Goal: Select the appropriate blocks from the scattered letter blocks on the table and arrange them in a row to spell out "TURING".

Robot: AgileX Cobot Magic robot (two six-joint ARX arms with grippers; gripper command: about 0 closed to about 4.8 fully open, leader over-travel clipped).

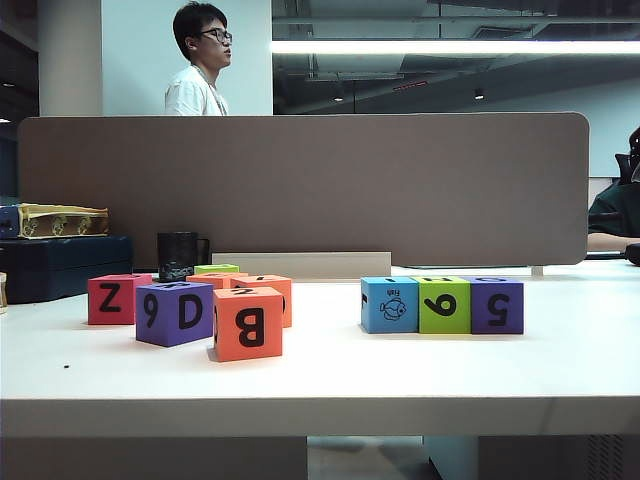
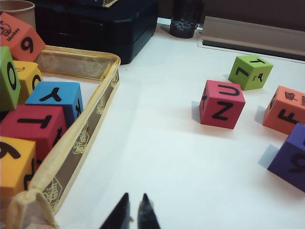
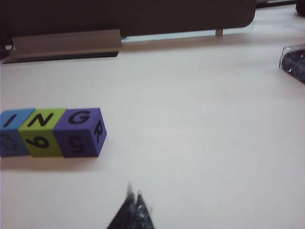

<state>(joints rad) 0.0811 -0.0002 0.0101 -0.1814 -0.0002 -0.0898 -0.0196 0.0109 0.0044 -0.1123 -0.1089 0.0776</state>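
White tabletop point(image 1: 320, 385) carries our scattered letter blocks point(image 1: 175, 312) before a brown-grey divider panel point(image 1: 300, 185). We see the left gripper point(image 2: 134, 204) and right gripper point(image 3: 133, 193) pinched together, holding nothing, above bare surface.

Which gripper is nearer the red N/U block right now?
Left. The left gripper, shut, hovers over bare table with the red block ahead of it. The right gripper, shut, is over by the I-N-G row, with no red block in its view.

Both pincers show only their tips at the frame edge; the purple block point(image 2: 290, 160) is cut off.
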